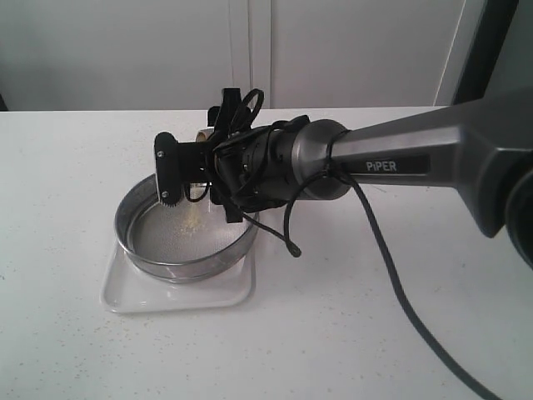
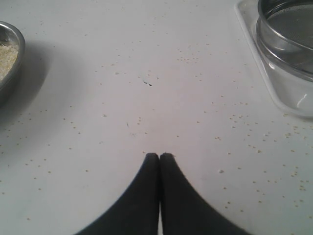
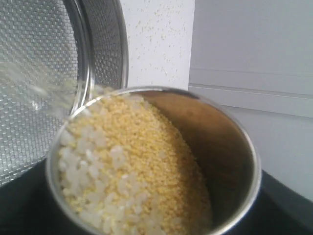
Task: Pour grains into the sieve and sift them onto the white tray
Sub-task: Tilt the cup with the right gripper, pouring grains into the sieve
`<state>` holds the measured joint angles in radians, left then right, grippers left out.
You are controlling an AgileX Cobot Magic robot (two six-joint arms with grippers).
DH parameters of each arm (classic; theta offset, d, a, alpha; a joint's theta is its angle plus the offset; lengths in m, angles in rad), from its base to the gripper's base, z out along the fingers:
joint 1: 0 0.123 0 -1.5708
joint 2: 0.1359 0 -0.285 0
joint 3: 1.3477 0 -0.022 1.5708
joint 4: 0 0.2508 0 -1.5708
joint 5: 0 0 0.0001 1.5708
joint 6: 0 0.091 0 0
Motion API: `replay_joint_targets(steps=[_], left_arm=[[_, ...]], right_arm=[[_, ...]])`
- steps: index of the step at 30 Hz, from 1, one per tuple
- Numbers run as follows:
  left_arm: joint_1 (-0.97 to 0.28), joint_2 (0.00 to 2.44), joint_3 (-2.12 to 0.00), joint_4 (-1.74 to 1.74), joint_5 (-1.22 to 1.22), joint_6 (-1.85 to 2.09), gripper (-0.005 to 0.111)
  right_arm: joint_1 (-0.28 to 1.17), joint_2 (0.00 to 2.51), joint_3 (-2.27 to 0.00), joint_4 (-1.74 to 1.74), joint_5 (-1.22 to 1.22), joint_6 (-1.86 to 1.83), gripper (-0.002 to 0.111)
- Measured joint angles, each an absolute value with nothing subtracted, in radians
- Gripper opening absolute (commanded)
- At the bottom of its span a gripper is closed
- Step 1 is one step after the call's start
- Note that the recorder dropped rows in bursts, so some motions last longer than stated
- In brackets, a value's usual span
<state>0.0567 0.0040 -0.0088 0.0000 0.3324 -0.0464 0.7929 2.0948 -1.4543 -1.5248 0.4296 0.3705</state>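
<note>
The sieve (image 1: 187,265) sits inside the white tray (image 1: 179,297), its steel ring resting on the tray floor, and both stand on the white table (image 1: 375,325). The right gripper (image 1: 196,182) reaches from the right side over the sieve and is above its mesh. It is clenched on a small steel cup (image 3: 230,147), and it holds the cup tilted, with the mouth turned down toward the sieve. The cup is nearly full of the grains (image 3: 137,166): the fine yellow ones lie deeper in the cup and the paler, coarser ones crowd at the lower lip. A thin blurred stream (image 3: 44,85) leaves this lip and falls to the mesh. In the exterior view a small pale yellow heap (image 1: 193,218) lies already on the mesh, under the gripper. The left gripper (image 2: 159,157) is well apart from the sieve, low over the bare table, with its two dark fingertips pressed together and nothing between them. Many single granules (image 2: 221,171) are scattered on the table between this gripper and the sieve. A second steel bowl (image 2: 7,63), with pale grains inside, stands on the table far from the sieve.
</note>
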Motion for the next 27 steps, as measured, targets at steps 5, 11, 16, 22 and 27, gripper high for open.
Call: replay_joint_targets(steps=[5, 11, 16, 22, 27], left_arm=[[0.057, 0.004, -0.009, 0.0, 0.332, -0.046, 0.0], [0.057, 0.004, -0.009, 0.0, 0.332, -0.046, 0.0], [0.057, 0.004, -0.009, 0.0, 0.332, -0.046, 0.0], [0.057, 0.004, -0.009, 0.0, 0.332, -0.046, 0.0], [0.057, 0.004, -0.009, 0.0, 0.332, -0.046, 0.0]], right_arm=[[0.804, 2.095, -1.454, -1.525, 0.432, 0.347, 0.0], [0.806, 2.095, -1.454, -1.529, 0.432, 0.339, 0.0], [0.806, 2.095, -1.454, -1.533, 0.432, 0.288, 0.0], [0.806, 2.095, -1.454, -1.533, 0.443, 0.254, 0.0], [0.806, 2.095, -1.454, -1.533, 0.476, 0.25, 0.0]])
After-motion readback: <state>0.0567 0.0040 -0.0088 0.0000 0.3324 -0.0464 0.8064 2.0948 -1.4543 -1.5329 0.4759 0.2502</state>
